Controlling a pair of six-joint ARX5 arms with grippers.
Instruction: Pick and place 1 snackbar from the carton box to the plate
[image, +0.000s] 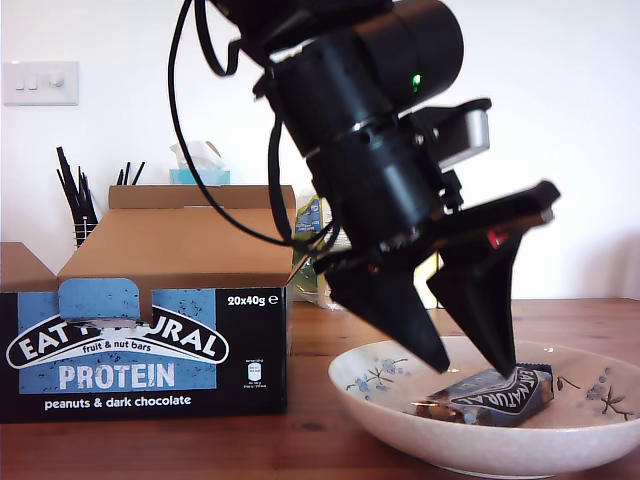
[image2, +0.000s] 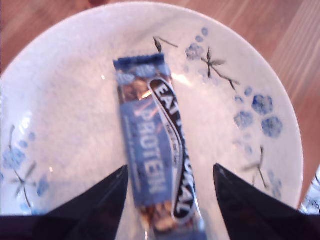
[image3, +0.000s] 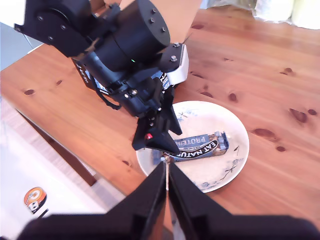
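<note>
Wooden table (image3: 280, 75), snackbar (image2: 157, 150) flat in plate (image2: 65, 100). My first gripper (image2: 170, 200) spread astride it, not pinching; my second gripper (image3: 166, 200) pressed together. Bar judged light, slippery wrapper; pinch long edges mid-length.

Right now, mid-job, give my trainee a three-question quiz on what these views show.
1. True or false: the snackbar lies in the plate.
2. How do my first gripper's jaws stand? A) spread either side of the bar B) clamped shut on it C) inside the carton box
3. Fill in: my second gripper's jaws are ____.

Key: 1 true; 2 A; 3 shut, high above the table and holding nothing.
</note>
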